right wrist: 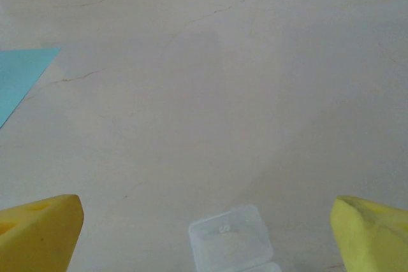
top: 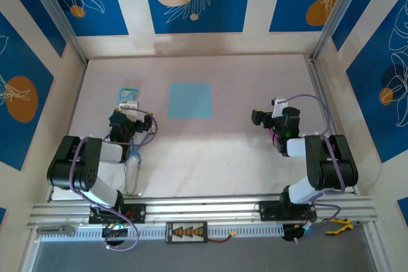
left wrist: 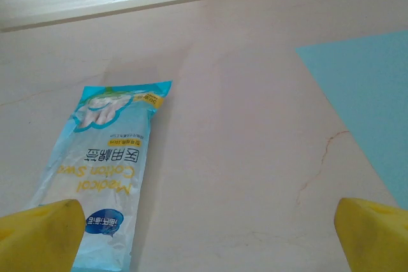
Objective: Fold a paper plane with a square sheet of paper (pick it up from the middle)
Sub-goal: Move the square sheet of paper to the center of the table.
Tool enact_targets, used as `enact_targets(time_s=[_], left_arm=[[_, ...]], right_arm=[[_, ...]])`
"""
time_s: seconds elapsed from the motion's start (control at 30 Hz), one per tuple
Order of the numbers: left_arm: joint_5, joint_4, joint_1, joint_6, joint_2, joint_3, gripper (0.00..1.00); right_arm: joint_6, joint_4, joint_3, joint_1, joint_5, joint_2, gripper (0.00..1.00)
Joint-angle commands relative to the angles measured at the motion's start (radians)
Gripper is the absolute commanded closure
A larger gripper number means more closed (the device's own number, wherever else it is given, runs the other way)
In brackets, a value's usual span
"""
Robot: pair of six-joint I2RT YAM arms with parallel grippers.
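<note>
While the square sheet of paper (top: 189,100) lies flat on the counter (top: 223,151), untouched | left tool (left wrist: 204,237) wide, empty | right tool (right wrist: 204,230) wide, empty | judged light, limp, slippery: pinch its middle.

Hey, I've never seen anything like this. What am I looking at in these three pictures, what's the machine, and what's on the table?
This is a robot made of two jointed arms bolted to the near edge of a table. The wide picture looks down from above: the left arm is on the left, the right arm on the right. The other two pictures come from small cameras on the wrists; the yellow shapes in their bottom corners belong to that arm's claw. A flat, unfolded light-blue square sheet of paper lies between the arms, farther back. Ahead of the left claw is a packet of cotton swabs; ahead of the right claw is a small clear plastic box. Both claws are open and hold nothing.
</note>
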Motion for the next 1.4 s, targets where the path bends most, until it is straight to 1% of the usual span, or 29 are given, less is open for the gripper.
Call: enact_targets(time_s=[0.0,0.33,1.2,1.23,1.3,1.37], left_arm=[[0.026,0.000,0.014,0.011,0.001,0.008,0.00],[0.025,0.003,0.014,0.009,0.000,0.004,0.00],[0.026,0.004,0.016,0.008,-0.002,0.004,0.00],[0.030,0.017,0.016,0.007,-0.005,-0.004,0.00],[0.046,0.053,0.016,0.014,-0.012,-0.027,0.00],[0.042,0.073,0.016,0.012,-0.038,-0.050,0.00]], right_arm=[[-0.007,0.026,0.020,-0.004,-0.002,-0.001,0.01],[-0.004,0.027,0.020,-0.011,-0.017,-0.001,0.01],[-0.006,0.027,0.019,-0.004,-0.003,-0.001,0.01],[-0.011,0.037,0.015,-0.002,-0.007,-0.004,0.01],[-0.052,0.015,0.008,0.007,-0.074,-0.040,0.01],[-0.044,-0.031,0.008,0.008,-0.066,-0.098,0.01]])
